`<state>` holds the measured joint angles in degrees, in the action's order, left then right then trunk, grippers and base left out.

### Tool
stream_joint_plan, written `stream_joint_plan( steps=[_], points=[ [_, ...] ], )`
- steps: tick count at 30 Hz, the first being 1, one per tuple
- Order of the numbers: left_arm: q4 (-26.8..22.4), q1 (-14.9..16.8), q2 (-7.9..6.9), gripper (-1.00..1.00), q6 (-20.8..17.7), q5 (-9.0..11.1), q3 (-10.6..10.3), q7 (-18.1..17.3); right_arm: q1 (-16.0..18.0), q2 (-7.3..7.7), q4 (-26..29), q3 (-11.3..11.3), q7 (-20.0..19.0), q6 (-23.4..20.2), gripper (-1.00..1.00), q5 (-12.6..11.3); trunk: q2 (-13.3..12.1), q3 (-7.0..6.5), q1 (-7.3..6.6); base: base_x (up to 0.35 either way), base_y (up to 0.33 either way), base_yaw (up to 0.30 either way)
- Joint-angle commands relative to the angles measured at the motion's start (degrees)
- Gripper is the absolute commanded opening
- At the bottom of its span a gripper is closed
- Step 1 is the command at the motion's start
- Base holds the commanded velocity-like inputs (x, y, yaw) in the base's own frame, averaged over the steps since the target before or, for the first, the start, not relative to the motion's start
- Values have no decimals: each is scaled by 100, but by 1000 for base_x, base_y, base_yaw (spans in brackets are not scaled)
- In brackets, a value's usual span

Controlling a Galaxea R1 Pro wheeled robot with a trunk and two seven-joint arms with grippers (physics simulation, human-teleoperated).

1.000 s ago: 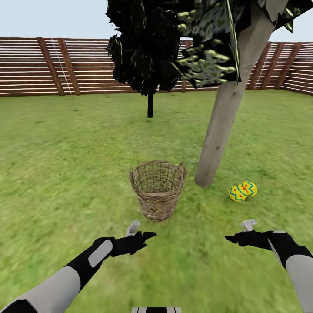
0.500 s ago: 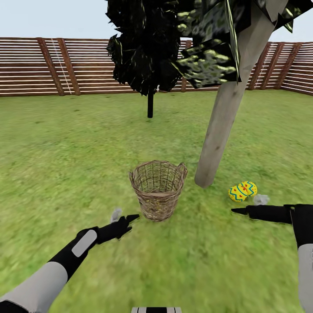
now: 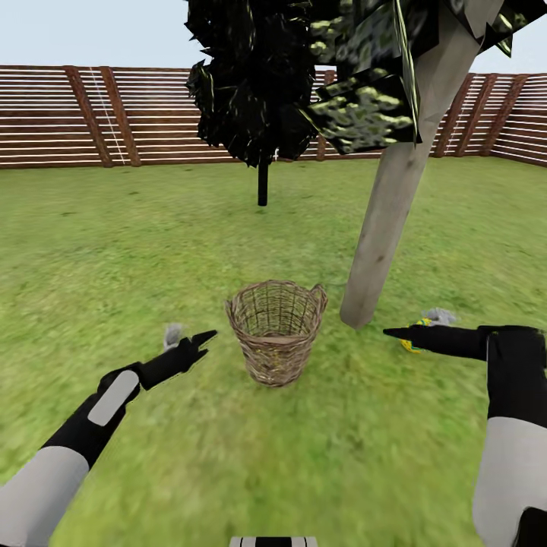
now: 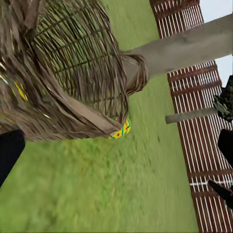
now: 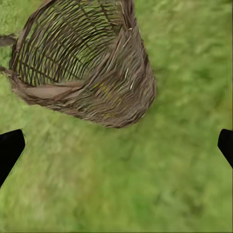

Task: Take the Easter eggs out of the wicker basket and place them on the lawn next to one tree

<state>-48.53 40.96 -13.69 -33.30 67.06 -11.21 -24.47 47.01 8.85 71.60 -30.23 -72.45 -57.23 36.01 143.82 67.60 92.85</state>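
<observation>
Left gripper (image 3: 199, 339), fingers spread and empty, hovers just left of the wicker basket (image 3: 276, 330) standing on the lawn (image 3: 114, 251); right gripper (image 3: 395, 333), likewise parted and empty, hangs beside an Easter egg (image 3: 410, 346) near the tree (image 3: 384, 235).

Lawn (image 3: 114, 243), mottled green grass. On it: wicker basket (image 3: 276, 330), upright; pale tree (image 3: 387, 220) trunk beside basket; Easter egg (image 3: 411, 344) near trunk base.
</observation>
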Motion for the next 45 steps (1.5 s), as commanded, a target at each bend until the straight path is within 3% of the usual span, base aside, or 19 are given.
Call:
stream_joint_plan(
  steps=[1, 4, 7, 9, 13, 17, 20, 24, 27, 29, 33, 37, 42, 45],
  points=[
    [-9, 2, -93, 100, -24, 30, 21, 0, 9, -89, 66, 69, -51, -40, 100, 60, 2, 5, -1, 0, 0, 0],
    [-60, 0, -352, 100, -82, 64, 52, -22, 53, -350, 161, 276, -15, -54, 100, 101, 2, 5, -1, 0, 0, 0],
    [-147, -6, -792, 100, -390, 136, 80, -78, 87, -665, 187, 487, 164, -58, 100, 139, 2, 5, -1, 0, 0, 0],
    [-234, -22, -1027, 100, -611, 202, 130, -193, 114, -928, 192, 631, 520, -54, 100, 145, 2, 5, -1, 0, 0, 0],
    [-294, -34, -1288, 100, -813, 254, 243, -400, 154, -1423, 217, 970, 1608, -31, 100, 90, 2, 5, -1, 0, 0, 0],
    [-320, -36, -1489, 100, -1261, 263, 309, -455, 255, -1614, 401, 1342, 2150, -38, 100, 62, 2, 5, -1, 0, 0, 0],
    [-346, -36, -1543, 100, -1383, 264, 373, -530, 361, -1713, 432, 1418, 2301, -41, 100, 69, 2, 5, -1, 0, 0, 0],
    [-356, -40, -1538, 100, -1397, 262, 404, -713, 644, -1758, 430, 1489, 3502, -26, 100, 53, 2, 5, -1, 98, 0, 0],
    [-355, -41, -1535, 100, -1382, 257, 422, -732, 689, -1789, 395, 1803, 3854, -19, 100, 45, 2, 5, -1, 285, 0, 0],
    [-358, -38, -1537, 100, -1378, 256, 489, -740, 692, -1807, 379, 2050, 3936, -15, 100, 40, 2, 5, -1, 324, 0, 0],
    [-333, -43, -1514, 100, -1373, 215, 632, -730, 652, -1826, 298, 2173, 3960, -2, 100, -56, 2, 5, -1, 334, 0, 0],
    [-347, -44, -1513, 100, -1373, 227, 640, -737, 625, -1824, 210, 2284, 3966, -8, 100, -637, 2, 5, -1, 337, 0, 0],
    [-350, -44, -1513, 100, -1374, 244, 638, -743, 585, -1820, 169, 2919, 3967, -15, 100, -901, 2, 5, -1, 337, 0, 0],
    [-348, -44, -1508, 100, -1375, 247, 638, -738, 482, -1817, -49, 3093, 3967, -16, 100, -933, 2, 5, -1, 337, 0, 0]
  ],
)
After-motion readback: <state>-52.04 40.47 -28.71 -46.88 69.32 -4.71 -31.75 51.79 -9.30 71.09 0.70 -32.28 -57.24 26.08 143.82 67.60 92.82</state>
